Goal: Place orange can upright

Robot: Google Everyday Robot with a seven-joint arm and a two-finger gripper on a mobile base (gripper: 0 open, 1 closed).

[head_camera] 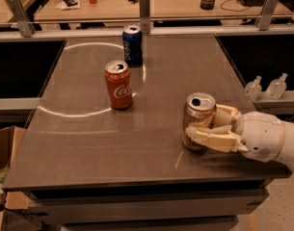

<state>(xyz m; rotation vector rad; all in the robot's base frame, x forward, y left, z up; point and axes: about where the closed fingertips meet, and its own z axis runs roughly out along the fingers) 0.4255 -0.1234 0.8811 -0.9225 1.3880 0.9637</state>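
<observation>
Orange can [199,110] stands upright near the front right of the worktop [88,148], with my claw [204,129] opening around its lower half from the right. My worry is the release. If I drag sideways or pull back before both fingers clear, I tip it, and this close to the right edge a knock could send it off. Counting away from me: one orange can, one claw, one red Coca-Cola can [118,85], two small clear bottles [254,87] on the right ledge, and one blue Pepsi can [132,45]. That makes three cans, all upright.
</observation>
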